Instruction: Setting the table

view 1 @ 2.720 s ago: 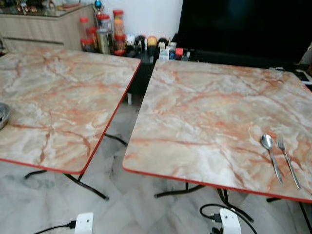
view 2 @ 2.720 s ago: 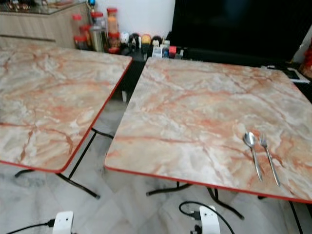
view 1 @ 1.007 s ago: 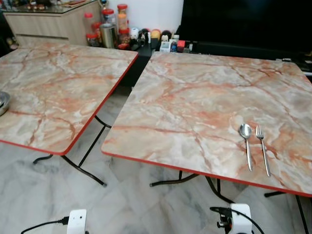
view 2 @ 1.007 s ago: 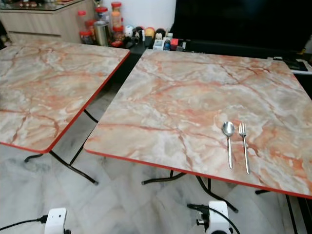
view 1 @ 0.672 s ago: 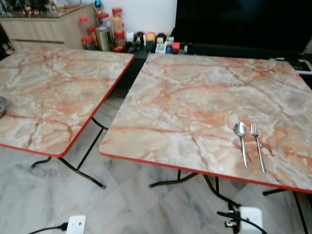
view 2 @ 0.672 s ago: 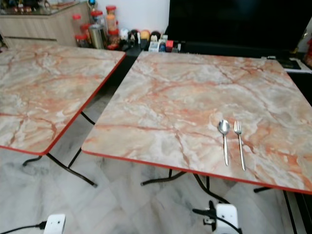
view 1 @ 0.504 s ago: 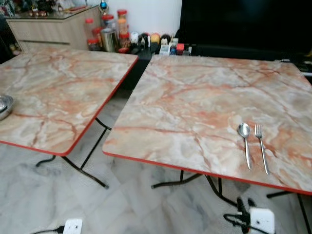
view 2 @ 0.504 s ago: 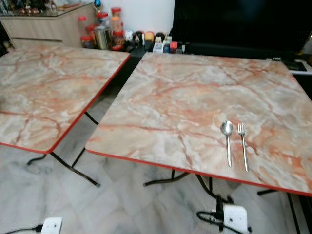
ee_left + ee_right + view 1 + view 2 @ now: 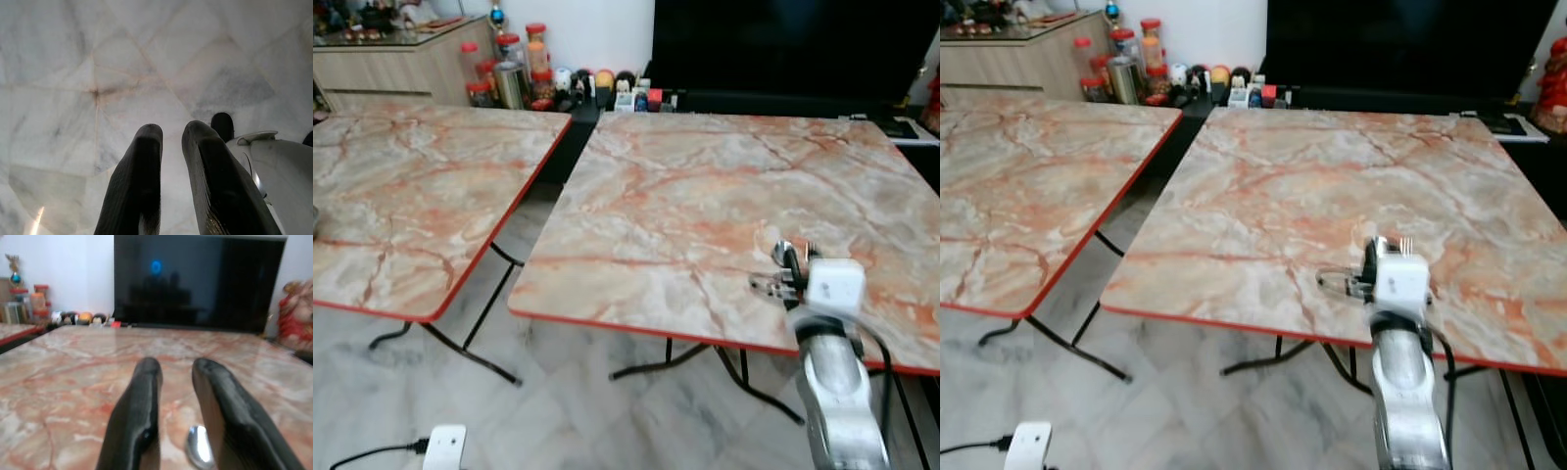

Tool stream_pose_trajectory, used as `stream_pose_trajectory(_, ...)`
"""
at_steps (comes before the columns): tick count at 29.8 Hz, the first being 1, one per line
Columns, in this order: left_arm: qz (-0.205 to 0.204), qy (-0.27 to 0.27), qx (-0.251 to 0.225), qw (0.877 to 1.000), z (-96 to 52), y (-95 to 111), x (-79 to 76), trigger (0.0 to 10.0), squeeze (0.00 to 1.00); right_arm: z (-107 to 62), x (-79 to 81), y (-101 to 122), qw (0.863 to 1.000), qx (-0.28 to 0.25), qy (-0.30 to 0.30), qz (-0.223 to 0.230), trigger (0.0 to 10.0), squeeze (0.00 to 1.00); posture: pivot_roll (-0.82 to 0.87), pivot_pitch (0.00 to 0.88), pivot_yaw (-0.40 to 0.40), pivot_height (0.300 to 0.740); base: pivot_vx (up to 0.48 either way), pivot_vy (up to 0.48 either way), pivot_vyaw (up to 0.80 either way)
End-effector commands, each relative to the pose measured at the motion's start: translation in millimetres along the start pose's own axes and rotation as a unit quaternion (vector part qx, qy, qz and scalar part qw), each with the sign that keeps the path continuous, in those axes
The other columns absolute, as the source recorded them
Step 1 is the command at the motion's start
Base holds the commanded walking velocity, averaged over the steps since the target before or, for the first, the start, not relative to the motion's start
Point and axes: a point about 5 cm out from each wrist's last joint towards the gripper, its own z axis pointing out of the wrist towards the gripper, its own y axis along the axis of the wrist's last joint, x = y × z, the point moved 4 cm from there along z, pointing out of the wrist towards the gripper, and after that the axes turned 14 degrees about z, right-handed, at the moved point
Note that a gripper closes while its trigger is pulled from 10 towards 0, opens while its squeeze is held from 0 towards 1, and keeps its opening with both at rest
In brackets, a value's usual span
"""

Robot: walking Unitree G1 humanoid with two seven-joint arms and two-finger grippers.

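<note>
Two marble-patterned surfaces stand side by side. Left claw point(image 9: 171, 147) hangs over the floor, fingers slightly apart. On the right surface point(image 9: 705, 196), the right claw point(image 9: 176, 377), fingers parted and empty, hovers just above the spoon point(image 9: 198, 450); fork tines point(image 9: 1406, 242) peek beside its wrist.

The right table point(image 9: 705, 196) has a smooth, slightly glossy top with a printed pink-orange marble pattern and a red edge; its legs are thin black metal. On it, the spoon point(image 9: 198, 450) is polished, shiny metal. The right gripper point(image 9: 176, 382) above it has matt black fingers point(image 9: 139, 406); its arm point(image 9: 837, 401) is brushed silver metal. The floor point(image 9: 146, 58) under the table is glossy grey-white marble tile.
</note>
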Motion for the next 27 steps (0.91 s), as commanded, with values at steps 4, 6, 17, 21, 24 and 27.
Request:
stream_pose_trajectory(4, -0.008, -0.003, 0.013, 1.000, 0.0, -5, -5.7, 10.0, 0.00, 22.9, 7.7, -2, 0.999, 0.030, -0.004, 0.017, 10.0, 0.00, -0.01, 0.000, 0.001, 0.728, 0.000, 0.000, 0.00)
stream_pose_trajectory(6, -0.011, -0.005, 0.014, 1.000, 0.0, -6, -9.4, 10.0, 0.00, 31.4, 12.0, 1, 0.999, 0.038, -0.003, 0.020, 10.0, 0.00, 0.00, 0.000, 0.000, 0.728, 0.000, 0.000, 0.00)
stream_pose_trajectory(17, -0.019, -0.022, 0.009, 1.000, 0.4, -3, -28.6, 10.0, 0.00, 52.1, -9.0, -15, 0.992, 0.118, -0.052, -0.010, 10.0, 0.00, 0.00, 0.000, 0.004, 0.728, 0.000, 0.000, 0.00)
stream_pose_trajectory(21, -0.013, -0.025, 0.011, 1.000, 0.6, -2, -36.6, 10.0, 0.00, 54.0, -10.1, -14, 0.991, 0.120, -0.053, -0.004, 10.0, 0.00, 0.00, 0.000, -0.003, 0.728, 0.000, 0.000, 0.00)
stream_pose_trajectory(24, -0.009, -0.025, 0.015, 1.000, 0.3, -4, -39.8, 10.0, 0.00, 51.0, -8.9, -22, 0.990, 0.131, -0.051, -0.001, 10.0, 0.00, 0.01, 0.000, -0.007, 0.728, 0.000, 0.000, 0.00)
stream_pose_trajectory(27, -0.010, -0.022, 0.017, 1.000, 0.0, -5, -39.5, 10.0, 0.00, 48.7, -11.0, -28, 0.988, 0.141, -0.056, 0.001, 10.0, 0.00, 0.01, 0.000, -0.009, 0.728, 0.000, 0.000, 0.00)
